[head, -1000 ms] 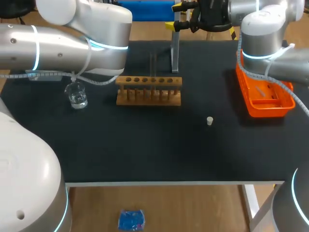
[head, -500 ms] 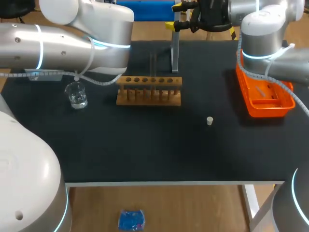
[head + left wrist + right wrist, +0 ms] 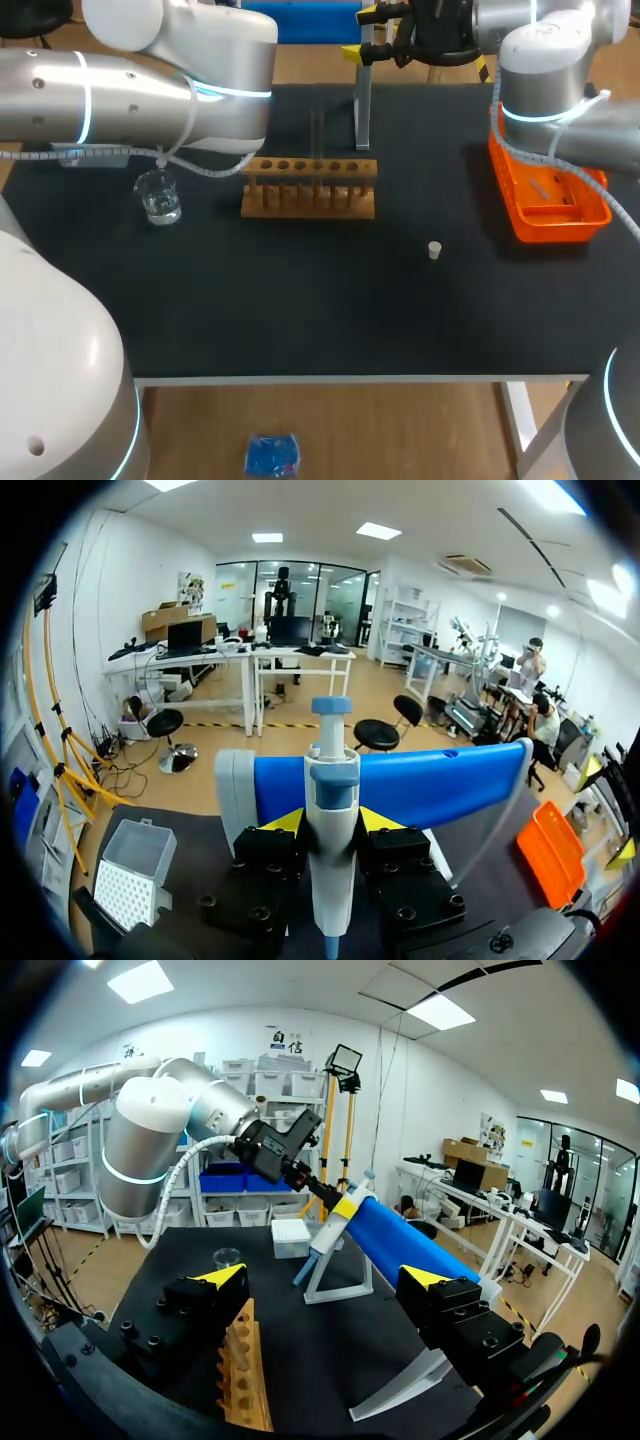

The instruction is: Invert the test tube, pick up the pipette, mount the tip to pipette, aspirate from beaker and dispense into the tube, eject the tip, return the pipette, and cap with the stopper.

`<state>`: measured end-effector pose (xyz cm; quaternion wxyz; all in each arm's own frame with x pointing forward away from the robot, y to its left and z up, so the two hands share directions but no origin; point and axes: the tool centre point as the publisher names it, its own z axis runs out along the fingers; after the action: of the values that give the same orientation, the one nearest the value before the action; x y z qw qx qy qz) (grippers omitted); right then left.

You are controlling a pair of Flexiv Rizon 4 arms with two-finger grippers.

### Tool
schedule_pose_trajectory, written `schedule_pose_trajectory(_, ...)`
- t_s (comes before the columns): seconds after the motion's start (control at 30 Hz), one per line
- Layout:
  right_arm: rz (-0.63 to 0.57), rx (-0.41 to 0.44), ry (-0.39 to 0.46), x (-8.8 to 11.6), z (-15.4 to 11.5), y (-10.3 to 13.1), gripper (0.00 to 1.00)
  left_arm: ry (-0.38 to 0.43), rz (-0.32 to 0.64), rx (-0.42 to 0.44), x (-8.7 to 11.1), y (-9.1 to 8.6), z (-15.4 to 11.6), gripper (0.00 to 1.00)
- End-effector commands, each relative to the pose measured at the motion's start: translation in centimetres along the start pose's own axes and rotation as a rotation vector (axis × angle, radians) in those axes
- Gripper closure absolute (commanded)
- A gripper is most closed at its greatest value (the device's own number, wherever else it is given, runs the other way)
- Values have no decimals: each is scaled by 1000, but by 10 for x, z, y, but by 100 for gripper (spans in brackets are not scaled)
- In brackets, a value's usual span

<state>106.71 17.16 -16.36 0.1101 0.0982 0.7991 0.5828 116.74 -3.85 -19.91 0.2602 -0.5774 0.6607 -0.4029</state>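
The pipette (image 3: 331,820) stands upright between the left gripper's (image 3: 330,822) fingers (image 3: 286,823). Both yellow tips press against its body from either side, so the gripper is clamped on it. A blue pad (image 3: 440,780) lies just behind the pipette. From the right wrist view, the pipette leans on a white stand (image 3: 338,1282) that carries this pad, at the far side of the table (image 3: 300,300). In the head view the left arm (image 3: 130,95) hides the pipette.

A tip box (image 3: 128,875) sits near the stand, on the beaker's side. The beaker (image 3: 158,197) stands on the table under the left arm, near one end of the wooden rack (image 3: 308,190). The rack is in the middle of the table, its row of holes facing up. A small white stopper (image 3: 434,250) lies alone on the dark mat, nearer the front edge than the rack and well apart from it. An orange tray (image 3: 525,225) sits at the right edge, below the right arm (image 3: 545,70).

The right gripper (image 3: 323,1278) hangs above the rack's end with its fingers spread wide and nothing between them. It faces across the table toward the stand and the left gripper.
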Motion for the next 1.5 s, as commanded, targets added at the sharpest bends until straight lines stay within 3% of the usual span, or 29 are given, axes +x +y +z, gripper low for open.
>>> schedule_pose_trajectory(0.03, 1, 2, 2, 0, -1, 0, 0, 6, -2, -6, 0, -1, 3, 100)
schedule_pose_trajectory(0.07, 1, 2, 2, 0, -1, 0, 0, 7, -3, -7, 0, 0, 3, 100)
schedule_pose_trajectory(0.1, 1, 2, 2, 0, -1, 0, 0, 8, -3, -8, 0, 0, 3, 92)
schedule_pose_trajectory(0.13, 1, 2, 2, 0, -1, 0, 0, 9, -3, -9, 1, 1, 4, 74)
schedule_pose_trajectory(0.23, 1, 2, 2, 0, -1, 0, 0, 13, 1, -13, 1, 1, 4, 72)
schedule_pose_trajectory(0.3, 1, 2, 2, 0, -1, 0, 0, 14, 0, -13, 1, 1, 4, 82)
schedule_pose_trajectory(0.37, 1, 2, 2, 0, -1, 0, 0, 15, -1, -13, 2, 2, 4, 79)
schedule_pose_trajectory(0.4, 1, 2, 2, 0, -1, 0, 0, 15, -1, -13, 2, 2, 4, 73)
schedule_pose_trajectory(0.47, 1, 2, 2, 0, -1, 0, 0, 15, -2, -14, 2, 2, 4, 47)
schedule_pose_trajectory(0.53, 1, 2, 2, 0, -1, 0, 0, 14, -3, -14, 2, 2, 4, 2)
schedule_pose_trajectory(1.1, 1, 2, 2, 0, -1, 0, 0, 22, 8, -3, 7, -2, -4, 0)
schedule_pose_trajectory(1.5, 1, 2, 2, 0, -1, 0, 0, 43, 32, 24, 17, -9, -24, 0)
